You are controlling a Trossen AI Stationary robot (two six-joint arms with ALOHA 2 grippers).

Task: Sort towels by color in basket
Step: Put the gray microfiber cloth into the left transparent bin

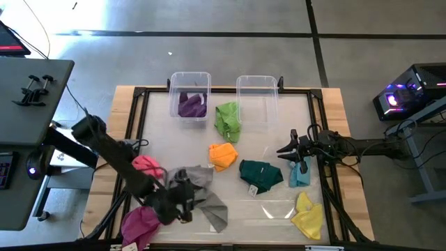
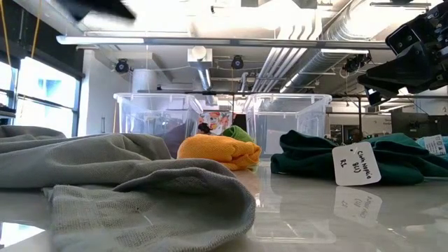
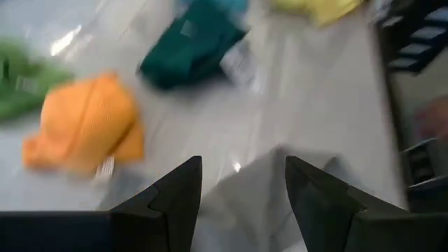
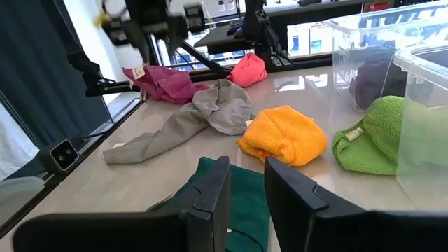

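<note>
Your left gripper [image 1: 182, 202] hovers well above the grey towel [image 1: 205, 195] at about 7 o'clock on the table [image 1: 327, 104]. In the left wrist view its fingers [image 3: 178, 199] stand about half open with pale cloth showing in the gap between them, gripping nothing.

Your right gripper [image 1: 291, 150] sits toward 3 o'clock, well above the light blue towel [image 1: 300, 173]. In its own wrist view the fingers [image 4: 210, 196] are only narrowly parted and nothing lies between them; the dark green towel [image 4: 241, 196] lies beneath.

Look at the two clear bins at 12 o'clock. The left bin [image 1: 189, 78] holds the purple towel [image 1: 192, 104]. The right bin [image 1: 256, 84] is empty. The light green towel [image 1: 228, 120] lies against its near left corner, on the table.

The orange towel [image 1: 223, 155] rests near the centre, with the dark green one at its 4 o'clock, a white tag [image 2: 357, 164] on its edge. The yellow towel [image 1: 308, 215] lies at 5 o'clock, by the table's front edge. The pink towel [image 1: 146, 166] sits at 8 o'clock beside the left arm, and the magenta towel [image 1: 139, 223] lies at 7 o'clock near the front corner.

The grey towel is spread out long, one end trailing toward the front edge.
</note>
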